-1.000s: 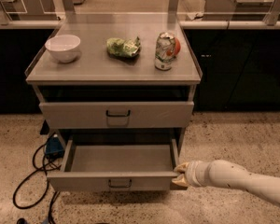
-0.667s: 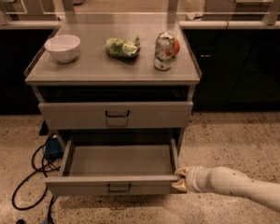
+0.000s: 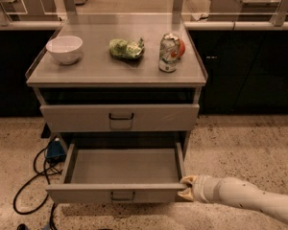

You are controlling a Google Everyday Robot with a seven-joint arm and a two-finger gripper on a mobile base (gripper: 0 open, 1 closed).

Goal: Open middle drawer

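Observation:
The middle drawer (image 3: 86,193) is a wide, shallow grey drawer with a small black wire handle (image 3: 122,196) at the centre of its low front. It stands pulled well out of the cabinet, and its inside (image 3: 125,166) is bare. My gripper (image 3: 184,188), on a white arm coming in from the lower right, is at the right end of the drawer's front panel and touches that corner. Above it the taller-fronted top drawer (image 3: 77,117) is closed. The lowest drawer is hidden below the open one.
On the cabinet top (image 3: 96,71) stand a white bowl (image 3: 64,48), a green bag (image 3: 126,48) and a can (image 3: 170,51). Black cables (image 3: 31,176) and a blue object (image 3: 54,151) lie on the speckled floor left of the cabinet. Dark counters run behind.
The middle drawer has slid a little further out toward the camera. My gripper has moved with its right front corner, slightly lower in the view.

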